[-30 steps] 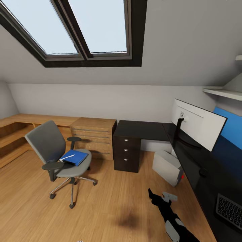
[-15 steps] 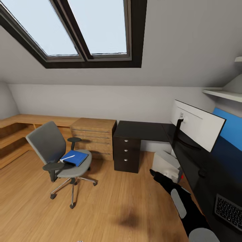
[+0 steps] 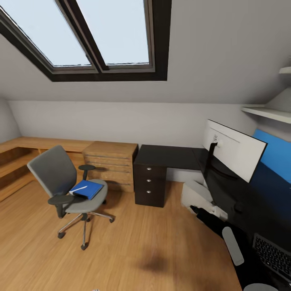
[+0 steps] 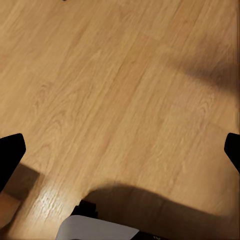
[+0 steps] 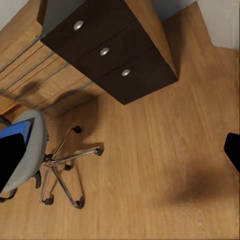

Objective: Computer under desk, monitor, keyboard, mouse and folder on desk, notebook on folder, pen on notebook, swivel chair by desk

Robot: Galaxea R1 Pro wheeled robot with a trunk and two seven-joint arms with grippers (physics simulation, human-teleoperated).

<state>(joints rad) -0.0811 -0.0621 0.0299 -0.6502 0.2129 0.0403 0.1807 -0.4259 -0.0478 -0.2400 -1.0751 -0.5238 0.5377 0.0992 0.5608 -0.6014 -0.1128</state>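
Folder [image 3: 87, 189] lies on the swivel chair [image 3: 60, 182] seat, well apart from the desk [image 3: 169, 157]; open floor lies between. Computer [image 3: 198, 196] sits below the desk's edge. Both end effectors gape wide.

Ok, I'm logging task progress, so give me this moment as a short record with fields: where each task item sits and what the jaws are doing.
folder: blue folder lies on the seat of the swivel chair
pen: white pen rests on the folder
chair: stands on the wood floor, apart from the desk
monitor: monitor upright on the desk
keyboard: keyboard on the desk, near edge
computer: computer on the floor by the desk
left jaws: open, empty, over the floor
right jaws: open, empty
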